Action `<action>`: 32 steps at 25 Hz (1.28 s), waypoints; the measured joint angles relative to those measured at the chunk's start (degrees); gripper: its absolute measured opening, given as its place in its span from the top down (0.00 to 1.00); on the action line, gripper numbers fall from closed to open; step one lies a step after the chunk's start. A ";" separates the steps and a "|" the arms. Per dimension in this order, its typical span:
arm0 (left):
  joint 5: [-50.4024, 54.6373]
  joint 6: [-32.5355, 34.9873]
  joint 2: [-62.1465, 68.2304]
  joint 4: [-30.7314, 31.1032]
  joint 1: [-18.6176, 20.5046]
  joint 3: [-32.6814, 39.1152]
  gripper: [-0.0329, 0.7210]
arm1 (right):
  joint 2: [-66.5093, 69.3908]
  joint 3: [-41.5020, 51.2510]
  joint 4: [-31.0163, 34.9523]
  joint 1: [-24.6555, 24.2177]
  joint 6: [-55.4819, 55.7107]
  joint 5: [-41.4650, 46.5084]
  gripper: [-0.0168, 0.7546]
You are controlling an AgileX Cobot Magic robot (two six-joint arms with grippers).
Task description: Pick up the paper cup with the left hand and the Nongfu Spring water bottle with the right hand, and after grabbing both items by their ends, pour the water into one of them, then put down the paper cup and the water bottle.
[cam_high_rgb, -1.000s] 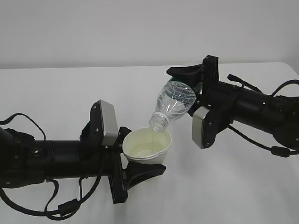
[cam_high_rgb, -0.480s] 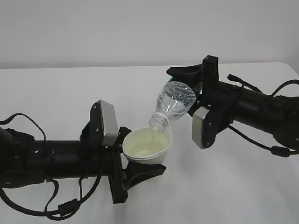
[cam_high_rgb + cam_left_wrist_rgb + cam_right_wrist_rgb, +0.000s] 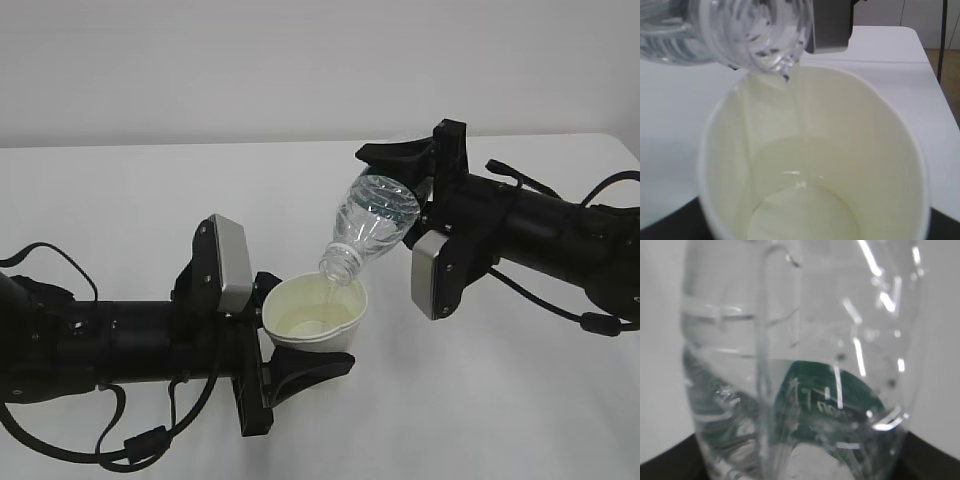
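Observation:
My left gripper [image 3: 310, 328] is shut on the white paper cup [image 3: 312, 322], holding it upright a little above the table. In the left wrist view the cup [image 3: 885, 150] fills the frame, with a shallow pool of clear water [image 3: 805, 210] at its bottom. The clear Nongfu Spring water bottle [image 3: 372, 222] hangs tilted, base up. Its open mouth [image 3: 342, 266] sits just over the cup's far rim. My right gripper [image 3: 390, 195] is shut on the bottle's base end. The right wrist view shows the bottle [image 3: 805, 330] close up, its green label [image 3: 835, 390] seen through the plastic.
Both arms hover over a white table [image 3: 500, 400] whose far edge meets a pale wall. The grey plate of the right arm [image 3: 832, 27] shows just beyond the cup. Black cables [image 3: 140, 440] trail from the left arm and the right arm [image 3: 590, 320].

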 joint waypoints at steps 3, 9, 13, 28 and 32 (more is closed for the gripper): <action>0.00 0.00 0.00 0.00 0.00 0.00 0.36 | 0.00 0.00 0.00 0.00 -0.12 0.00 0.37; 0.00 0.00 0.00 0.00 0.00 0.00 0.36 | 0.00 0.00 0.00 0.00 -0.12 0.00 0.37; 0.00 0.00 0.00 0.00 0.00 0.00 0.36 | 0.00 0.00 0.00 0.00 -0.12 0.00 0.37; 0.09 0.00 0.00 0.00 0.00 0.00 0.36 | 0.00 0.00 0.00 0.00 -0.15 0.00 0.37; 0.09 0.00 0.00 0.00 0.00 0.00 0.36 | 0.00 0.00 0.00 0.00 -0.15 0.00 0.37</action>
